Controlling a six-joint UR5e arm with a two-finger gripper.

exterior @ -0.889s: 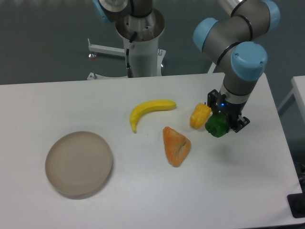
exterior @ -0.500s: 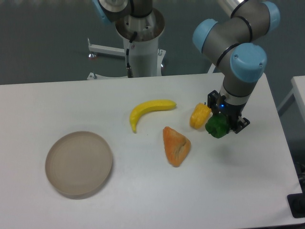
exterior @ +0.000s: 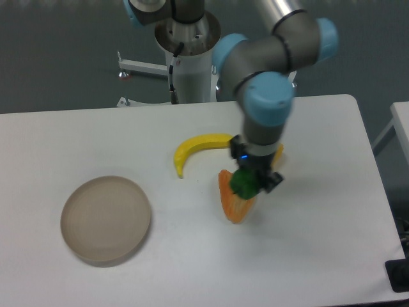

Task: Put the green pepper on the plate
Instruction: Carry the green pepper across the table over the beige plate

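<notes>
Plate (exterior: pixel 106 219) first, nearest to you at the front left of the table (exterior: pixel 332 243): it sits bare and untouched, well apart from everything else, so you have an open landing spot there.

Farther back, near the table's middle, the gripper (exterior: pixel 249 182) is closed on the green pepper (exterior: pixel 243 183), carrying it in the air directly in front of the orange wedge-shaped piece (exterior: pixel 231 203), which shows partly from behind it. The fingers pinch the pepper from either side, pointing straight down, most likely so you can lower it flat onto the dish without tilting it.

Behind that lies the banana (exterior: pixel 195 149), and only a sliver of the yellow-orange pepper (exterior: pixel 277 153) shows past the wrist.

Compared with half a second ago, the arm has swung well to the left: the pepper was then hanging just beside the yellow-orange pepper near the right side, and now it rides over the wedge, roughly a third of the way to the dish. The banana, wedge and plate have not shifted. You have a long leftward traverse ahead, then the descent and release.
</notes>
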